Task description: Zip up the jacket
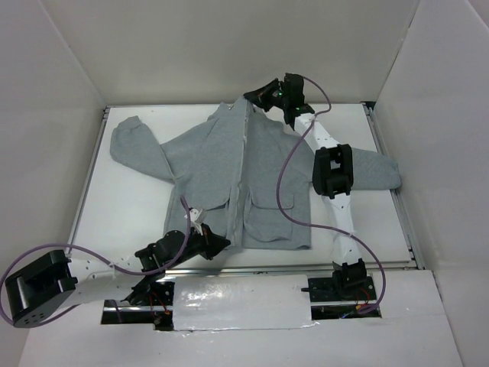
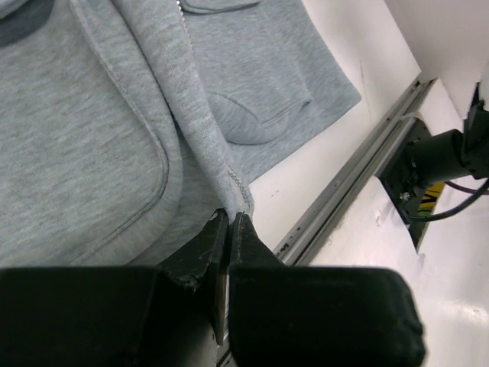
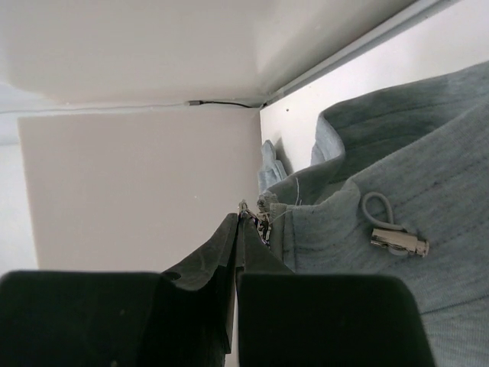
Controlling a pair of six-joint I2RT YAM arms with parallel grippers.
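Note:
The light-grey jacket (image 1: 206, 168) lies on the white table with its front lifted, collar at the far side and hem towards me. Its pale zipper (image 1: 243, 176) runs closed down the centre. My left gripper (image 1: 223, 245) is at the hem. In the left wrist view this gripper (image 2: 231, 216) is shut on the jacket's (image 2: 76, 153) bottom edge, just below the zipper teeth (image 2: 206, 145). My right gripper (image 1: 256, 98) is at the top of the collar. In the right wrist view that gripper (image 3: 243, 218) is shut on the small metal zipper pull (image 3: 265, 223) at the collar's (image 3: 412, 176) edge.
White enclosure walls (image 1: 229, 46) stand close behind and beside the table. My right arm (image 1: 332, 172) stretches over the jacket's left sleeve (image 1: 378, 168). A metal rail (image 2: 359, 176) borders the near edge of the table. A cord loop with a metal end (image 3: 393, 239) hangs on the collar.

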